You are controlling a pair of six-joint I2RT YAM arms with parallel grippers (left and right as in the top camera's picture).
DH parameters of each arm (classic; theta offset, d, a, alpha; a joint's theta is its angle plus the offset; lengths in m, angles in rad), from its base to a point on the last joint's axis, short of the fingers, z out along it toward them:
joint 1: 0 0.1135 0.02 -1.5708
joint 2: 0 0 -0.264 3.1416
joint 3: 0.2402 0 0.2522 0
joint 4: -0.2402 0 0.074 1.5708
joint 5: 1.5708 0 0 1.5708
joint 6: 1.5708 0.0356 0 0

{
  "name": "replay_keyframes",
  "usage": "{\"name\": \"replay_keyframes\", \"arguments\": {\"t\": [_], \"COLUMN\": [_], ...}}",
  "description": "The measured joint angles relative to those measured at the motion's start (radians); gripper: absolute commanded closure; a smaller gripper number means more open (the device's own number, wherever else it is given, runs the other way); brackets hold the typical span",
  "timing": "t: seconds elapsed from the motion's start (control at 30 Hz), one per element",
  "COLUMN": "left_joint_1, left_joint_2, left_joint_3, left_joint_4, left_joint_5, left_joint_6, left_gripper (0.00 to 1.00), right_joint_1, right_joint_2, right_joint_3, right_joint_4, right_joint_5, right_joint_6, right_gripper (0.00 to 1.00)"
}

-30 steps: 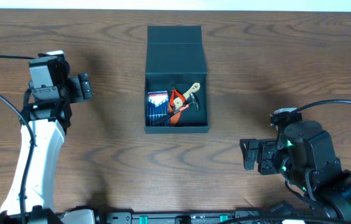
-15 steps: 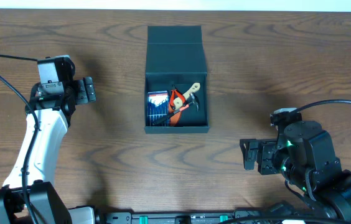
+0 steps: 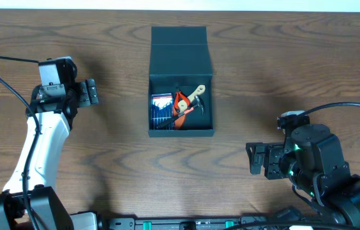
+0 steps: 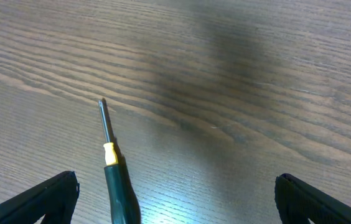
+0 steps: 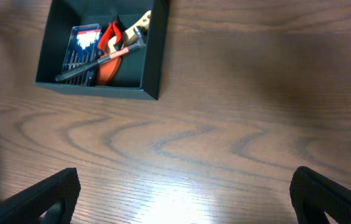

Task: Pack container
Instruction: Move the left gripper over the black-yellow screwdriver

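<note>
Container [image 3: 180, 57] open, left pincer [image 4: 175, 180] wide astride screwdriver [image 4: 118, 186], right pincer [image 5: 185, 177] wide

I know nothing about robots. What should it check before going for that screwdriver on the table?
1. Left jaws open: ok, spread wide in the left wrist view.
2. Screwdriver between the left jaws: ok, flat on the table, nearer one jaw than the other.
3. Left jaws empty: ok, nothing held.
4. Box open: ok, lid folded back.
5. Room left in the box: cannot tell, tools already cover much of the floor.
6. Right jaws out of the way: ok, open, empty and well apart from the box.
</note>
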Motion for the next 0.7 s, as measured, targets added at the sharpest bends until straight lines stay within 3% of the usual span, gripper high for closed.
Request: {"name": "replay_keyframes", "arguments": {"t": [0.7], "left_joint_1": [0.000], "left_joint_2": [0.000], "left_joint_3": [0.000], "left_joint_4": [0.000], "left_joint_5": [0.036], "left_joint_6": [0.000], "left_gripper": [0.01], "right_joint_1": [0.000], "right_joint_2": [0.000], "right_joint_3": [0.000], "right_joint_4": [0.000], "right_joint_5": [0.000], "right_joint_6": [0.000], "right_gripper": [0.01]}}
